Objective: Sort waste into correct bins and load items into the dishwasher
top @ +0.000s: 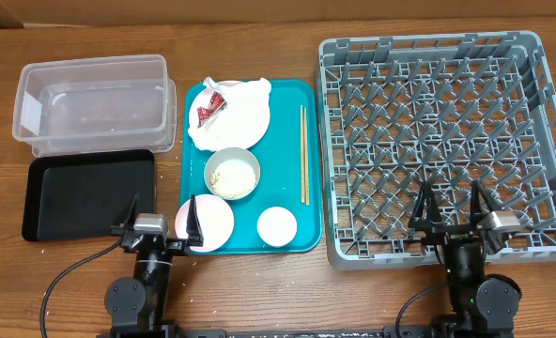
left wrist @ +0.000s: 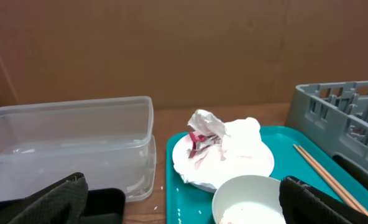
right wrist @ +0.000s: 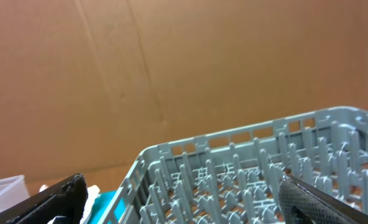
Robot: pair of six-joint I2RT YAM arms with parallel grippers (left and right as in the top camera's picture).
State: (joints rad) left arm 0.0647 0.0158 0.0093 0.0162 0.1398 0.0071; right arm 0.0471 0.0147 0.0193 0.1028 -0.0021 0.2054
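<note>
- Left gripper (top: 163, 218): jaws spread wide and holding nothing, raised at the near table edge; in the overhead view one finger lies over the near right corner of the black tray (top: 88, 194), the other over the left edge of a pale pink plate (top: 212, 225)
- Right gripper (top: 450, 208): jaws likewise apart and empty, fingers over the near rows of the grey dish rack (top: 428, 45)
- Waste: crumpled white napkin (left wrist: 206, 121) and shiny red wrapper (left wrist: 199, 142) lie together on a larger pale plate (left wrist: 246, 163) at the far end of the teal serving tray (top: 287, 103); off-white rice grains (top: 229, 176) sit in a white bowl (top: 252, 167) at the tray's middle
- Items: small white cup (top: 277, 225) at the tray's near right, just beside the pink plate; chopsticks (top: 303, 155) lie parallel along the tray's right side, near the rack
- Bins: clear plastic tub (top: 92, 101) at far left, with the black tray directly in front of it; both to the left of the teal tray
- Dish rack: square, lattice floor with upright pegs, no dishes in it, right of the teal tray
- Surroundings: wooden table (top: 353, 291) beneath everything; brown cardboard wall (right wrist: 171, 74) behind; the bowl stands between the left gripper and the napkin plate
</note>
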